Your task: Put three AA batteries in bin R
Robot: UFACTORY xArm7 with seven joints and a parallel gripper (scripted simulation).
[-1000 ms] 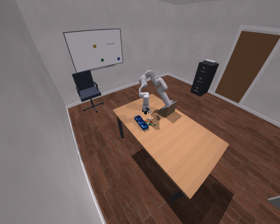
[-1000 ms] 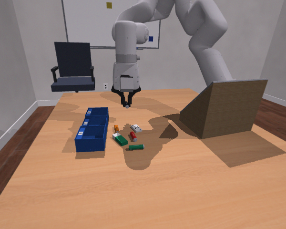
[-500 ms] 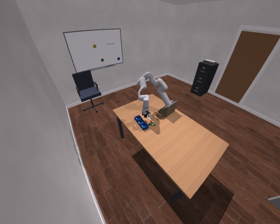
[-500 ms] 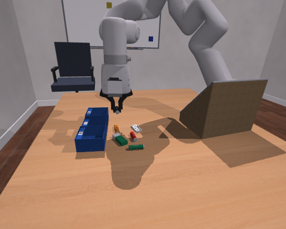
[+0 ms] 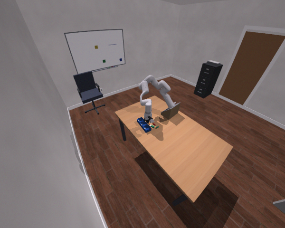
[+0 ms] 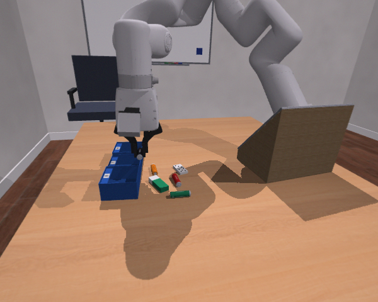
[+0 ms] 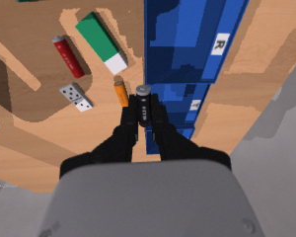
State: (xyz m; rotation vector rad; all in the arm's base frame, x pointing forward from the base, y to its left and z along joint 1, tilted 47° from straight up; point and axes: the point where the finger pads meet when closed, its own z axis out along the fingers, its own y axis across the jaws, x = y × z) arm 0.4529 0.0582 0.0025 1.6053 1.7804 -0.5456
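Carrying a black AA battery (image 7: 143, 110) pinched lengthwise in the gripper (image 7: 143, 115), the arm hangs right over the inner wall of the blue bin row, not yet above the bin marked R (image 7: 187, 46), the near one. Let go here and the battery could drop into the middle bin (image 6: 122, 158) or clip the rim and roll out towards the orange battery (image 6: 154, 168) just right of the bins, with the red battery (image 6: 176, 179) and green battery (image 6: 180, 194) beyond
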